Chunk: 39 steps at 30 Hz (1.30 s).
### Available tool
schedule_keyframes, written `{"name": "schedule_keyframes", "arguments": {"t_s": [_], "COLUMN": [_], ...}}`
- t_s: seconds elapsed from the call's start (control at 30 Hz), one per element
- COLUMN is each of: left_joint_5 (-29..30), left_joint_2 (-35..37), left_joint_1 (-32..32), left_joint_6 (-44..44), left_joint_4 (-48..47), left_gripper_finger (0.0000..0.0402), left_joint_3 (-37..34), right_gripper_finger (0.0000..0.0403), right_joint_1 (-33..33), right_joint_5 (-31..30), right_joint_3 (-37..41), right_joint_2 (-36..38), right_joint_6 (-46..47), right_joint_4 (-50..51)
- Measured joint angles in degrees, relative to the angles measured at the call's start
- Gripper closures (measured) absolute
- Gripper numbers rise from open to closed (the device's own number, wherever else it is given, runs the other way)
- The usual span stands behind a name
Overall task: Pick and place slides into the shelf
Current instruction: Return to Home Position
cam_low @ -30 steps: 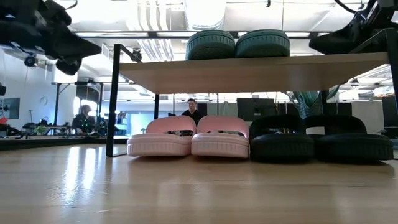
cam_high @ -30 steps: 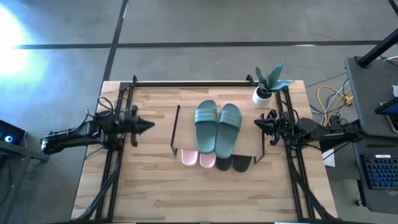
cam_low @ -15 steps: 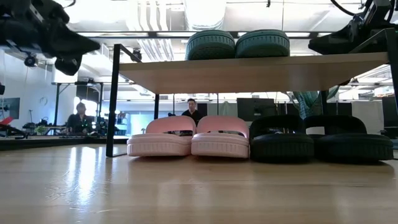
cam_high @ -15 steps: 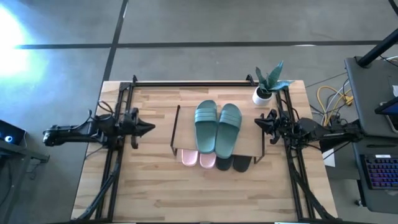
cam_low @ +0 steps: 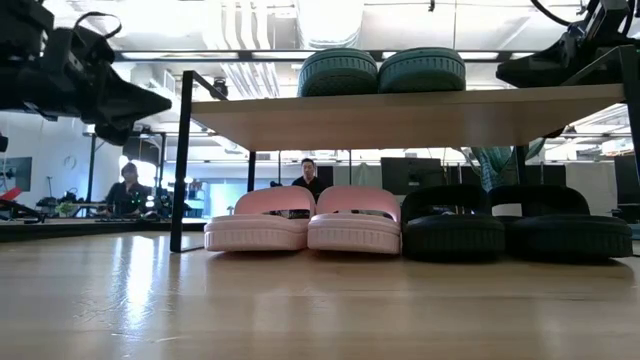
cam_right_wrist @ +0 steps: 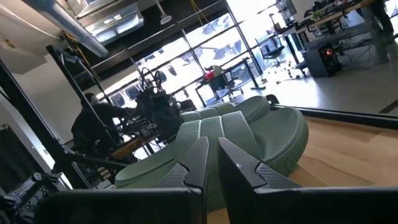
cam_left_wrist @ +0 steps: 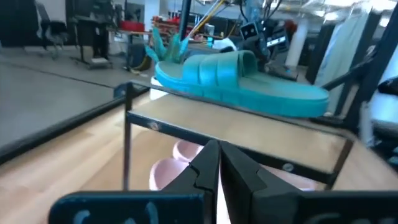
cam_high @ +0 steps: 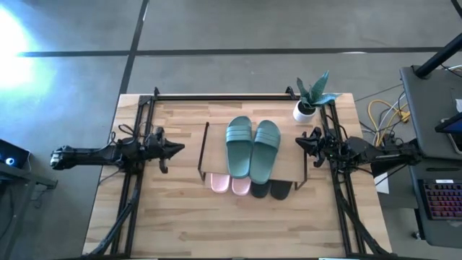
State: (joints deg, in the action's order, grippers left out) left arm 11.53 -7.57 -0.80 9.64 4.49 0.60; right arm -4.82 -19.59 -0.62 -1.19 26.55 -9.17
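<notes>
The shelf point(cam_high: 215, 155) stands in the middle of the table point(cam_high: 180, 217), with the two teal slides point(cam_high: 239, 144) lying side by side on its board and, under it, the pink slides point(cam_high: 219, 183) to the left and the black slides point(cam_high: 280, 190) to the right, all four in one row. The left gripper point(cam_high: 178, 147) hangs off the shelf's left end, apart from it and pointing at it, fingers pressed together and holding nothing. The right gripper point(cam_high: 299, 143) hovers just beside the right end frame, near a potted plant point(cam_high: 304, 110), its fingers likewise drawn together and empty.
</notes>
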Motion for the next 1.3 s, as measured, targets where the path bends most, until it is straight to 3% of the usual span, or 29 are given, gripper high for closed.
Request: {"name": "schedule_keyframes", "arguments": {"t_s": [0.23,0.5,0.73,0.83,1.3], "left_joint_5": [1.00,0.99,0.99,0.99,0.97], "left_joint_2": [0.37,-0.24,-0.36,-0.39,-0.53], "left_joint_1": [-0.03,-0.04,-0.04,-0.04,-0.04], "left_joint_6": [-5.64,-5.65,-5.65,-5.65,-5.61], "left_joint_4": [-0.87,-0.83,-0.81,-0.75,-0.64], "left_gripper_finger": [0.0402,0.0402,0.0402,0.0402,0.0402], "left_joint_3": [-0.09,-0.13,-0.16,-0.20,-0.26], "right_gripper_finger": [0.0376,0.0376,0.0376,0.0376,0.0376], "right_joint_1": [-0.01,-0.02,-0.09,-0.02,-0.02], "right_joint_5": [0.01,0.04,6.49,6.25,6.03], "right_joint_3": [0.00,0.00,0.11,0.11,0.04], "right_joint_2": [0.00,-0.02,-0.17,-0.15,-0.03], "right_joint_6": [-0.01,-0.70,-18.51,-20.95,-18.57], "right_joint_4": [-0.04,-0.07,0.33,0.39,0.81]}}
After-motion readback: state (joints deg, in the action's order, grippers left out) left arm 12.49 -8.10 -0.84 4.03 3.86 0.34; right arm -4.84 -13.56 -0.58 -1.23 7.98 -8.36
